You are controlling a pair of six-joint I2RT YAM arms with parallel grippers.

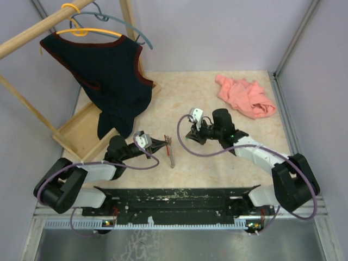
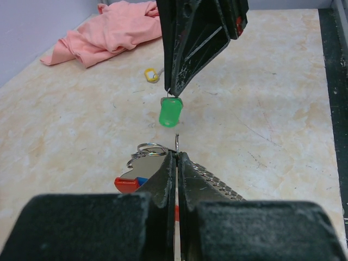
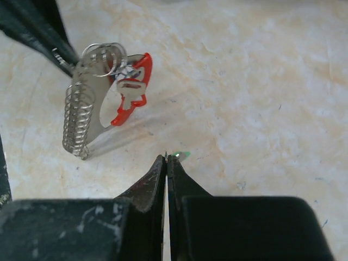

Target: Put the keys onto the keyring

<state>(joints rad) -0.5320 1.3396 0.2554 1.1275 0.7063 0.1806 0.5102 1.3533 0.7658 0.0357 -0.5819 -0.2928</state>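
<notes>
My left gripper point(image 2: 176, 155) is shut on the keyring, held well above the table. The keyring's silvery ring point(image 2: 151, 148), ridged chain strip point(image 2: 217, 185) and red tag point(image 2: 128, 185) stick out on both sides of the fingers. In the right wrist view the keyring point(image 3: 87, 109) hangs at upper left with its red loop point(image 3: 133, 92). My right gripper point(image 3: 166, 159) is shut on a key with a green tag point(image 2: 170, 111), a short way to the right of the keyring. A key with a yellow tag point(image 2: 151, 74) lies on the table beyond. From above, the grippers point(image 1: 161, 143) point(image 1: 190, 137) face each other.
A pink cloth point(image 1: 246, 95) lies at the back right. A wooden rack with a dark vest point(image 1: 109, 76) on a hanger stands at the back left, with its wooden base tray point(image 1: 76, 133) on the table. Walls close in both sides.
</notes>
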